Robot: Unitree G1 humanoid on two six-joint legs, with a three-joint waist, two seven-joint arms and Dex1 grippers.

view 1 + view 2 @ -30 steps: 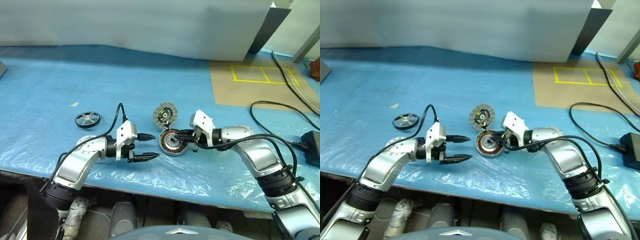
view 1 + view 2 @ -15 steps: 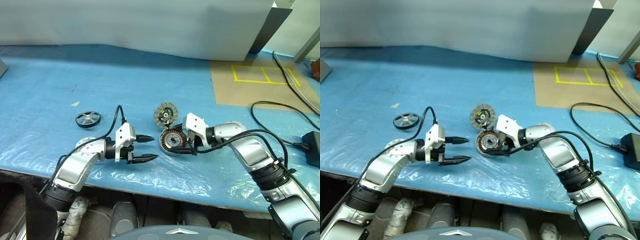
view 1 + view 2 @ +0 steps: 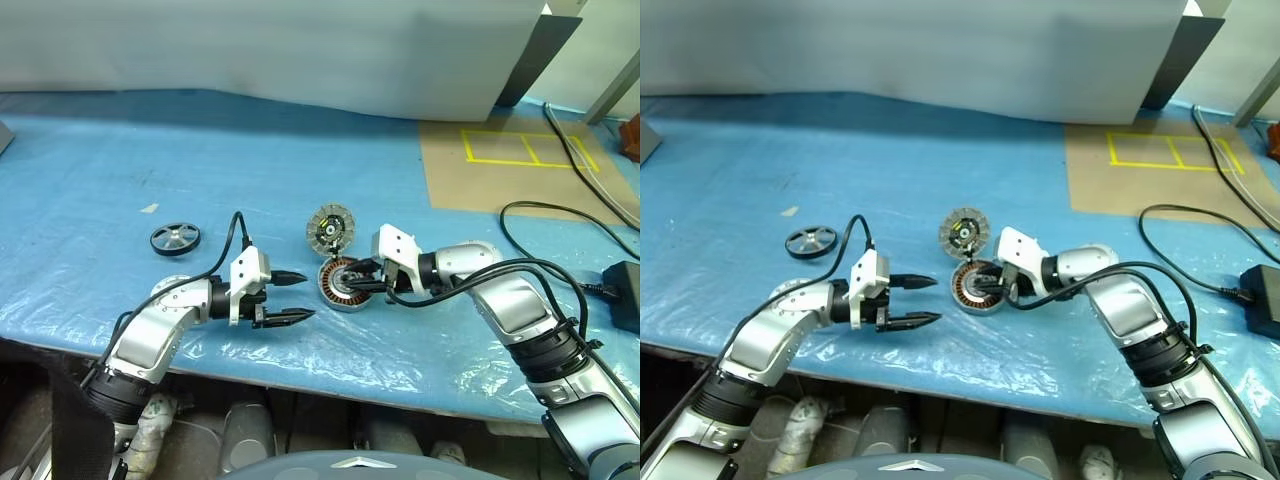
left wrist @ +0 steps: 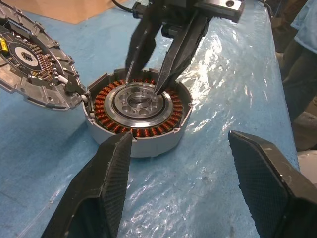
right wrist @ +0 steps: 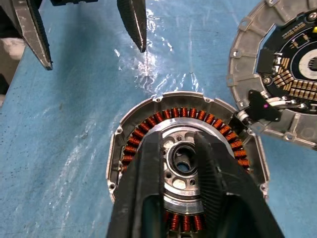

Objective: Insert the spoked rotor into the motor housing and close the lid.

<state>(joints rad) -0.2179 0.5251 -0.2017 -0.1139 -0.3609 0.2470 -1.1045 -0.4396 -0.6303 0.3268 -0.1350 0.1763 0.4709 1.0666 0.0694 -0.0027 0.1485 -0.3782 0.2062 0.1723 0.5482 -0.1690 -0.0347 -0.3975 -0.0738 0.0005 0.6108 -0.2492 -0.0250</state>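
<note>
The motor housing (image 3: 345, 286) lies open on the blue sheet, its copper windings ringing a silver hub (image 5: 181, 161). Its lid (image 3: 332, 228) is swung back, face up, joined at the far edge. My right gripper (image 3: 352, 284) hovers over the hub from the right, its fingers (image 5: 148, 168) only narrowly apart with nothing between them. Whether the tips touch the hub I cannot tell. My left gripper (image 3: 311, 295) stands open and empty a short way left of the housing, pointing at it. Far to the left, the spoked rotor (image 3: 175, 239) lies flat on the sheet.
Black cables and a power adapter (image 3: 625, 295) lie at the right. A brown board with yellow tape (image 3: 510, 165) sits at the back right. A scrap of tape (image 3: 149, 208) lies beyond the rotor. The table's front edge (image 3: 330, 375) runs just under both arms.
Half a second ago the right gripper's fingers were spread wide over the housing; they have since narrowed again over the hub. The left arm, rotor, housing and lid have not moved.
</note>
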